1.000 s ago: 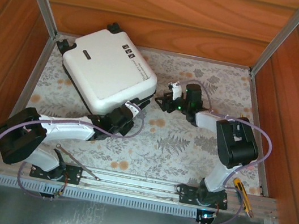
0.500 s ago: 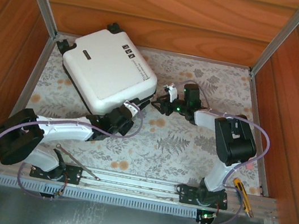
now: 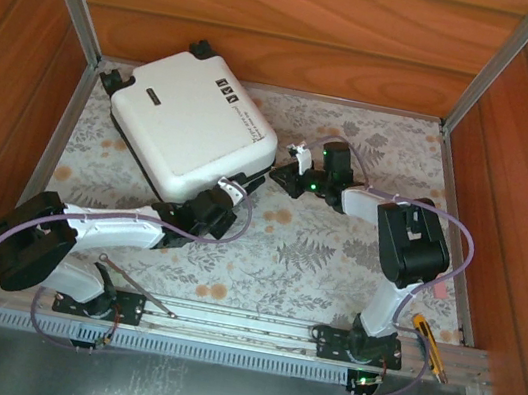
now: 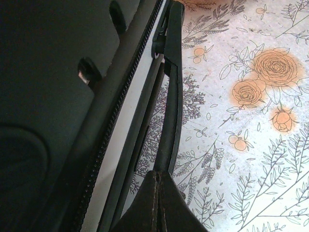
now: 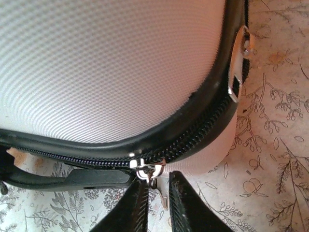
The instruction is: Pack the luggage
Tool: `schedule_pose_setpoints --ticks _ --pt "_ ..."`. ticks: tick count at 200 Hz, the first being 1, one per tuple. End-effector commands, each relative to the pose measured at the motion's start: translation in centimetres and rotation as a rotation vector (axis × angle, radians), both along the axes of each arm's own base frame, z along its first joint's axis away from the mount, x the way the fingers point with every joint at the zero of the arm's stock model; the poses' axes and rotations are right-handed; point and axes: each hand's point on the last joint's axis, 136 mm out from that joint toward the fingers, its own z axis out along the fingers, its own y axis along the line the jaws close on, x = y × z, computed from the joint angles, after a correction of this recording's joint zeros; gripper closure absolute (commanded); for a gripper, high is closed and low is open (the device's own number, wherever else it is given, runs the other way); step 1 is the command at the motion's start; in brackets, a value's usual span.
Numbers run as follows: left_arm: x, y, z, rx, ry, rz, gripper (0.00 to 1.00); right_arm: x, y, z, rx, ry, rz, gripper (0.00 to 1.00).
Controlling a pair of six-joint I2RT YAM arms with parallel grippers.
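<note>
The luggage (image 3: 194,130) lies upper left on the worktop (image 3: 335,260). The left fingers (image 4: 145,210) are pressed together beside its zipper edge. The right fingers (image 5: 137,212) stand narrowly apart around the zipper pull (image 5: 148,171); I cannot tell whether they grip it.

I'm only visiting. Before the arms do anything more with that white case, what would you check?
1. Luggage lid down, lying flat on the table: ok.
2. Zipper pull sits between the right gripper's fingers: ok.
3. Right gripper firmly clamped on the zipper pull: cannot tell.
4. Left gripper shut at the luggage's near edge: ok.
5. Zipper closed all the way round: cannot tell.
</note>
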Motion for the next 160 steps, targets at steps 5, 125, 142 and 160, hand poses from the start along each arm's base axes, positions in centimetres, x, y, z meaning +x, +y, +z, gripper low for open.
schedule_pose_setpoints --ticks 5,125,142,160 --pt "-5.7 2.0 -5.8 0.129 0.252 -0.099 1.00 0.2 0.2 -0.3 -0.028 0.007 -0.001 0.94" --pt "-9.6 -0.1 -7.2 0.148 0.306 -0.288 1.00 2.7 -2.9 0.0 -0.211 0.001 -0.100 1.00" --pt "-9.7 -0.2 -7.3 0.149 0.308 -0.290 1.00 3.1 -3.2 0.5 -0.195 0.019 -0.108 1.00" --pt "-9.2 -0.2 -6.8 0.139 0.282 -0.270 1.00 3.0 -3.0 0.7 -0.192 0.034 -0.090 1.00"
